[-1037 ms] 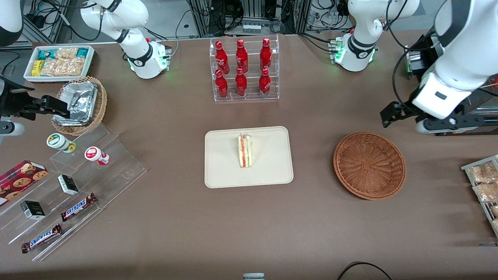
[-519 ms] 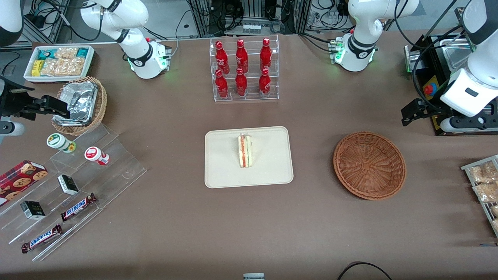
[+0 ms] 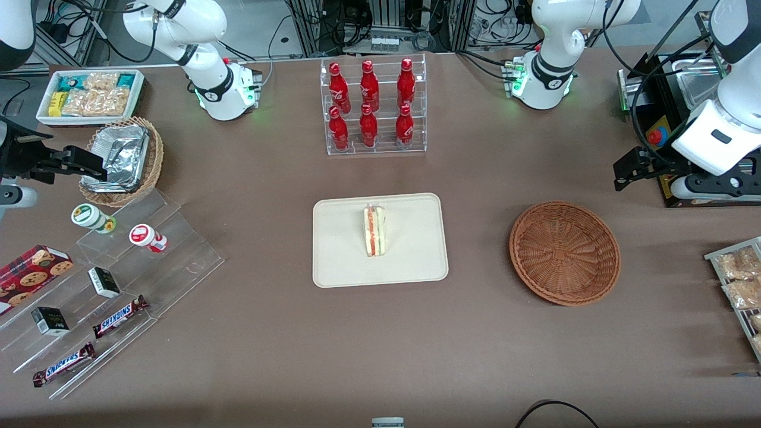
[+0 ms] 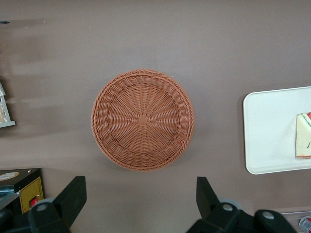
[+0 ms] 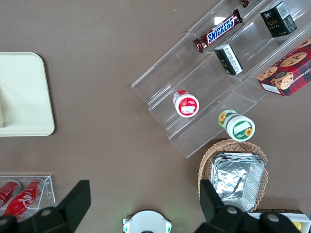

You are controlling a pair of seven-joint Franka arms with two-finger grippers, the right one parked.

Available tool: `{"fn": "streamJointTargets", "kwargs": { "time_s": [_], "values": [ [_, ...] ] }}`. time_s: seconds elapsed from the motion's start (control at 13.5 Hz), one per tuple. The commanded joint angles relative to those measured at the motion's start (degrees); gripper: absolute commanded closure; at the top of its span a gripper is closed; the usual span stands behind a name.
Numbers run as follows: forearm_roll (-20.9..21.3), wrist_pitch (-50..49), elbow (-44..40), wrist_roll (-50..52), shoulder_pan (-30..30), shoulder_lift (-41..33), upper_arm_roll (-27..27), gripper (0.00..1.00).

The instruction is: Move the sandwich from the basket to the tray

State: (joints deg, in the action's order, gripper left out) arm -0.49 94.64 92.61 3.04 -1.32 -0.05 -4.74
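Observation:
The wedge sandwich [image 3: 374, 230] stands on its edge in the middle of the cream tray [image 3: 345, 255], cut side with red and green layers facing up. The reddish-brown woven basket [image 3: 565, 252] sits beside the tray, toward the working arm's end, with nothing in it. My gripper [image 3: 630, 169] hangs above the table, farther from the front camera than the basket and apart from it. The left wrist view shows the gripper [image 4: 141, 196] open wide with nothing between its fingers [image 4: 73, 194], above bare tabletop next to the basket [image 4: 142, 120]; the tray [image 4: 272, 131] and sandwich [image 4: 303, 143] show too.
A clear rack of red bottles [image 3: 371, 107] stands farther back than the tray. A black box with a red button [image 3: 660, 137] and a wire rack of packets [image 3: 740, 279] lie at the working arm's end. Acrylic snack steps [image 3: 119, 279] and a foil-filled basket [image 3: 122, 160] lie toward the parked arm's end.
My arm and gripper have drawn away from the basket toward the working arm's end of the table, most of it in the first half second. Sandwich, tray and basket have not moved.

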Motion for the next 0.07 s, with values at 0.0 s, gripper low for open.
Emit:
{"fn": "streamJointTargets", "kwargs": {
  "time_s": [0.0],
  "values": [
    [0.1,-2.6,-2.1,-0.7,0.4,0.7,0.3,0.0]
  ]
}}
